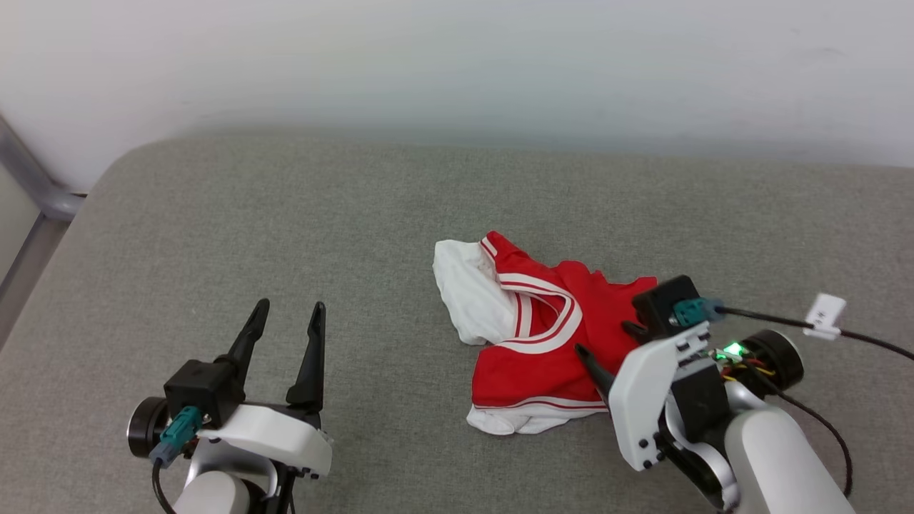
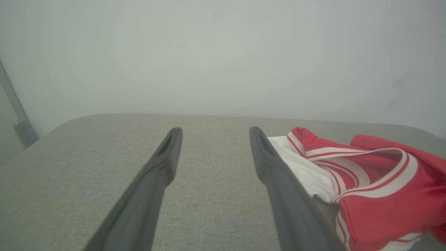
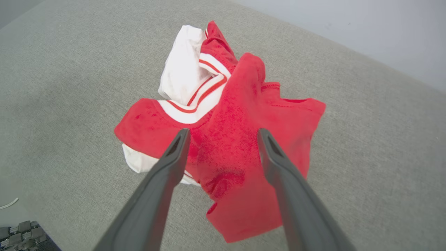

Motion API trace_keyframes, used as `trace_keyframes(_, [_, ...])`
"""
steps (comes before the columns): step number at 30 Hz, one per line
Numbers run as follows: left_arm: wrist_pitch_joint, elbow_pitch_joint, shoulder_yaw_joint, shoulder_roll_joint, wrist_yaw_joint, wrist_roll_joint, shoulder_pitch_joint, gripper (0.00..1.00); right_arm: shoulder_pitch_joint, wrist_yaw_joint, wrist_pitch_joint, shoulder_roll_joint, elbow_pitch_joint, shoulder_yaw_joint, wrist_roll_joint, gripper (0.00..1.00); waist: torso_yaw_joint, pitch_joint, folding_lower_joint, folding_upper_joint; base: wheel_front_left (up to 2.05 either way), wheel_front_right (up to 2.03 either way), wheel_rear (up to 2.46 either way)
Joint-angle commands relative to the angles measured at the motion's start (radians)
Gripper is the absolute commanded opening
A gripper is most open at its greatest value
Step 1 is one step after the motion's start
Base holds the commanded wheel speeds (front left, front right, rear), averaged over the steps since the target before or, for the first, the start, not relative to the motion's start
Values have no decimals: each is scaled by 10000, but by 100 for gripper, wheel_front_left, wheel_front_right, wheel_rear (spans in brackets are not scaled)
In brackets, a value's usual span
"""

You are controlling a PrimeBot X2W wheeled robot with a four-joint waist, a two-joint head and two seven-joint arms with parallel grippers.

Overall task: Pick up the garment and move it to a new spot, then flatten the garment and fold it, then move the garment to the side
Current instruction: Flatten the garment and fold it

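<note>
a crumpled red shirt (image 1: 532, 360) lies heaped on a grey pad (image 1: 285, 214), right of the pad's centre, its striped collar (image 1: 551, 315) facing up and a white sleeve (image 1: 468, 293) bunched toward the pad's middle. the right gripper (image 3: 223, 131) hangs over the pad's near right part, directly above the shirt's red body, its 2 dark fingers spread wide and holding nothing; whether the tips touch cloth cannot be told. the left gripper (image 1: 291, 305) hovers over the pad's near left part, equally wide and empty, well apart from the shirt. the step in hand looks to be the first pick-up. to do it well, the right gripper should likely drop until both fingers straddle a raised ridge of red cloth, then close on several layers, so the whole heap lifts rather than 1 thin fold slipping out. the pad's left half offers the likeliest new spot. little stands in the way: a pale wall (image 1: 457, 57) rises behind the pad's far edge, a metal rail (image 1: 28, 178) runs off the pad's far left corner, and a black cable (image 1: 771, 319) with a white tag (image 1: 826, 314) trails past the pad's right side, where it could brush the shirt on a swing across.
</note>
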Motion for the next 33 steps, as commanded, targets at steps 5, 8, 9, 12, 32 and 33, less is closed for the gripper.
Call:
trace_keyframes(5, [-28,2,118,-154,-184,118,-314,100,-1069,-10,366,-296,1130,513,356,100,129,368,-1,0,0,0,0])
trace_keyframes(8, [-28,76,205,-212,-268,138,-335,100,-1364,-9,329,-312,1502,606,657,0,99,434,-1,0,0,0,0])
trace_keyframes(9, [-28,103,243,-230,-305,147,-318,100,-1408,-9,304,-332,1578,548,752,0,74,443,-1,0,0,0,0])
trace_keyframes(12, [-28,146,368,-287,-333,197,-281,100,-1480,-9,-24,-346,1495,263,791,0,-30,439,-1,0,0,0,0])
trace_keyframes(32, [-28,460,539,-586,-606,405,14,100,2073,-9,-1695,481,2076,-6436,1293,0,-318,125,-1,0,0,0,0])
trace_keyframes(33, [-27,493,540,-584,-602,409,36,100,2197,-9,-1868,477,2416,-6468,1499,27,-306,117,-1,0,0,0,0])
